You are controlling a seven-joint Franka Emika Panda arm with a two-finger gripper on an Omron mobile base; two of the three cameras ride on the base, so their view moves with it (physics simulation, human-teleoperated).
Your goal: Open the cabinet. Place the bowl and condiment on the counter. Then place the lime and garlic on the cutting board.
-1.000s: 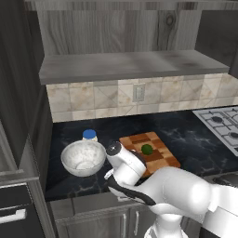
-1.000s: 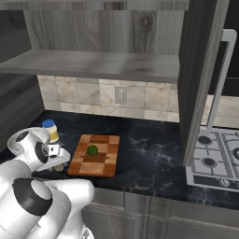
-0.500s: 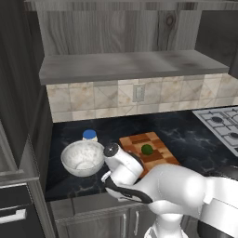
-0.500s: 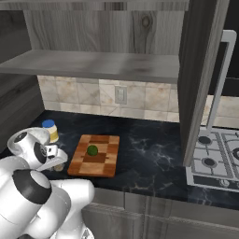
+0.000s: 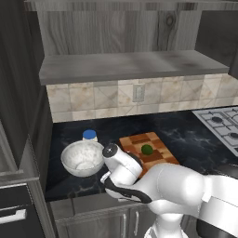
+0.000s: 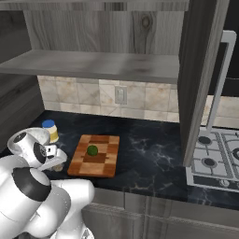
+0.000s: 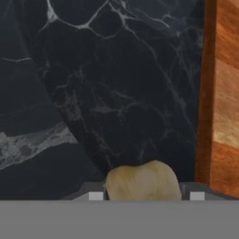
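In the hand view my gripper (image 7: 146, 196) is shut on the garlic (image 7: 142, 179), a beige lump between the two tips, just above the black marble counter (image 7: 107, 93). The cutting board (image 7: 224, 93) edge lies to its right. In the right base view the gripper (image 6: 57, 162) hangs low, left of the cutting board (image 6: 100, 161), where the lime (image 6: 92, 150) rests. The lime (image 5: 147, 149) also sits on the board (image 5: 155, 158) in the left base view. The bowl (image 5: 82, 158) and condiment (image 5: 89, 135) stand on the counter (image 5: 195, 135). The cabinet door (image 6: 200, 79) stands open.
A gas stove (image 6: 214, 158) lies at the right end of the counter. The grey wooden shelf (image 5: 135, 65) of the open cabinet hangs above the tiled wall. My white arm (image 5: 162, 186) covers the counter's front edge. The condiment (image 6: 50, 130) stands behind the hand.
The hand has sunk a little toward the counter left of the board. Bowl, condiment and lime have stayed in place.
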